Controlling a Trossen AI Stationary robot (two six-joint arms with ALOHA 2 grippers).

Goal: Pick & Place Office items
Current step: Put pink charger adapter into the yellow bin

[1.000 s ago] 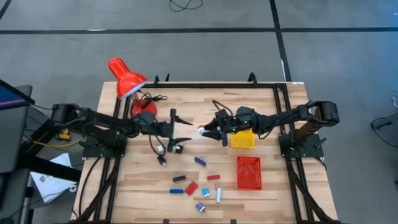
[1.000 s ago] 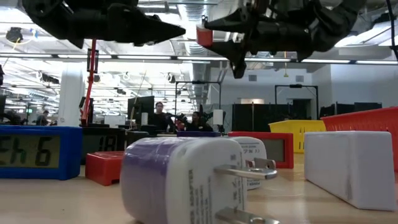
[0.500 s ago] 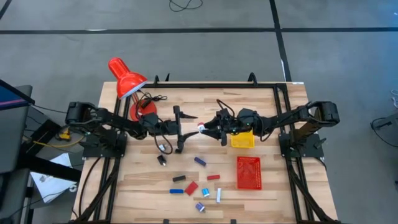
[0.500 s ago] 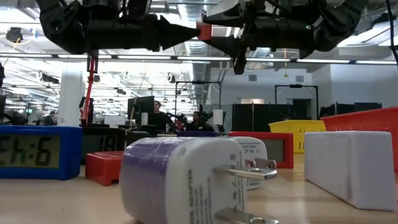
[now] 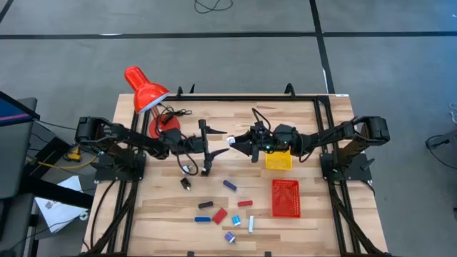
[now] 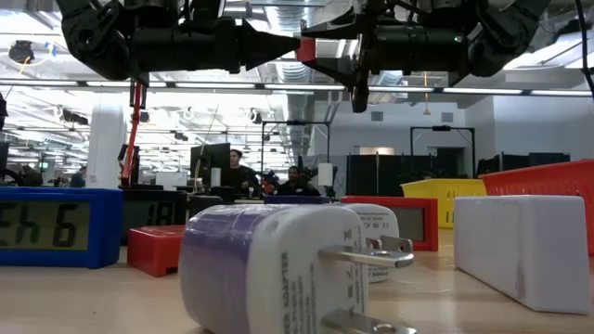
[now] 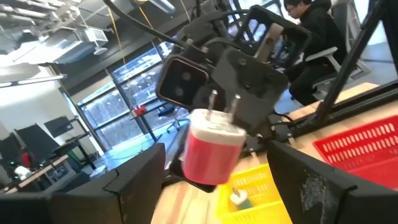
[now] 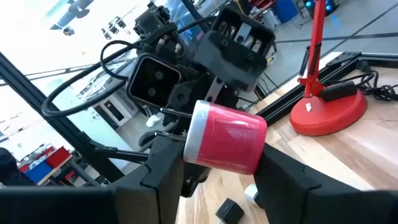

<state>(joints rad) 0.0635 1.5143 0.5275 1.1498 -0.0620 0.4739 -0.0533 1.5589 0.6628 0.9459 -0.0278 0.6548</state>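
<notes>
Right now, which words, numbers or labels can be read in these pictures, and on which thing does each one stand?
"6", after unclear characters: display of the blue clock at the low view's left edge.
"18": display behind the red block, partly hidden.
Small grey print on the white and purple plug adapter: too blurred to read.
Print on the white adapter behind it: too small to read.
Wrist and high views: no readable text.

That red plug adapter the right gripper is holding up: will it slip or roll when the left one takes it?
Probably stiff and light: the red plug adapter looks like a small hard plastic shell with metal prongs. Its smooth, rounded body may twist between the right gripper and the open left gripper. Laid on its side, it could roll.
</notes>
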